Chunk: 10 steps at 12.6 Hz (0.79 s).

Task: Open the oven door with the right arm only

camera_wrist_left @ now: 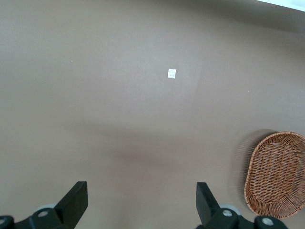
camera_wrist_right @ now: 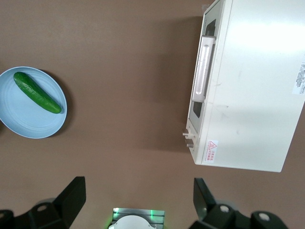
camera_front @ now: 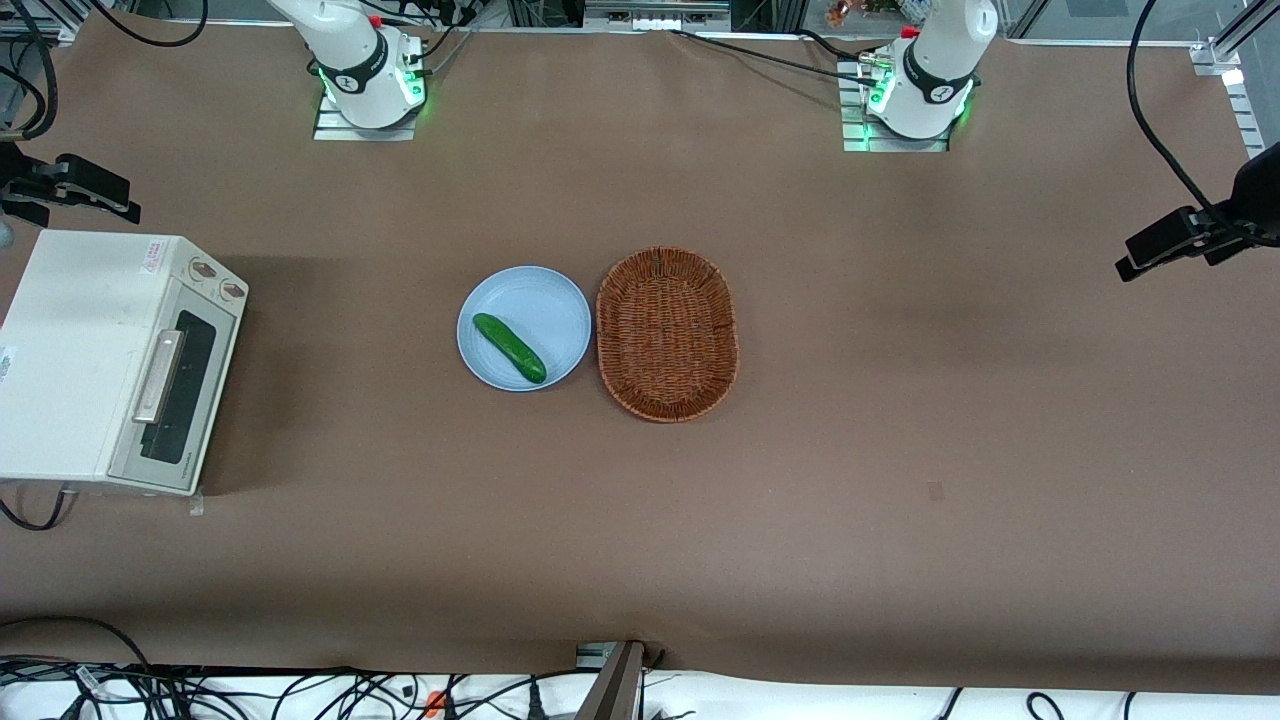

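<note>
The cream-white toaster oven point(camera_front: 80, 350) stands at the working arm's end of the table. Its oven door point(camera_front: 178, 385) is shut, with the long silver bar handle point(camera_front: 160, 376) across it. In the right wrist view the door point(camera_wrist_right: 199, 102) and handle point(camera_wrist_right: 205, 62) show from above. My right gripper point(camera_wrist_right: 138, 191) is open and empty, held high above the table near the oven. In the front view the right arm's base point(camera_front: 365, 75) shows; the gripper is at the left edge of that view.
A light blue plate point(camera_front: 545, 300) holding a green cucumber point(camera_front: 509, 347) sits mid-table, also in the wrist view point(camera_wrist_right: 19, 119). A wicker basket point(camera_front: 667, 332) lies beside it toward the parked arm. The oven's two-knob panel point(camera_front: 218, 280) is farther from the front camera than the door.
</note>
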{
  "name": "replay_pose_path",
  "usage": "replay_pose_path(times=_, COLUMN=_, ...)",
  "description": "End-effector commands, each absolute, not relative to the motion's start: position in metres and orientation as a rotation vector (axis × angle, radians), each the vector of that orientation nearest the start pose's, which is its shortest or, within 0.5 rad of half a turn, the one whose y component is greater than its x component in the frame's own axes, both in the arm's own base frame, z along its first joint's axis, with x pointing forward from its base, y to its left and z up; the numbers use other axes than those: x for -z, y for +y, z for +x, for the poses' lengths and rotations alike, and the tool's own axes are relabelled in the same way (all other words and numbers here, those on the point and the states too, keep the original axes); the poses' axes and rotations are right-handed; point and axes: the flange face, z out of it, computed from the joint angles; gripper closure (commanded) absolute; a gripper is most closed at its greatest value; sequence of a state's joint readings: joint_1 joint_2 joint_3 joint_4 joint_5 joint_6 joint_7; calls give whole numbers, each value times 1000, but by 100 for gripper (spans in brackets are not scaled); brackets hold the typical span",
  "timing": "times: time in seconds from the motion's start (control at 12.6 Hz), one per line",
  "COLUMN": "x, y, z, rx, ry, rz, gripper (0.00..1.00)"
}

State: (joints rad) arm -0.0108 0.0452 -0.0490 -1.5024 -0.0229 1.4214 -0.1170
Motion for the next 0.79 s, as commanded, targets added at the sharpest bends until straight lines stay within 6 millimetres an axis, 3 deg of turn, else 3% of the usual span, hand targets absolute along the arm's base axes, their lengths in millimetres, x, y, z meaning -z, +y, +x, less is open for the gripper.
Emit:
replay_pose_path(times=0.0, x=-625, y=-33, z=551, rx=-188, ry=-69, rz=-3132, gripper=0)
replay_pose_path(times=0.71, x=-619, y=-31, z=550, rx=-226, ry=-97, rz=-3127, gripper=0)
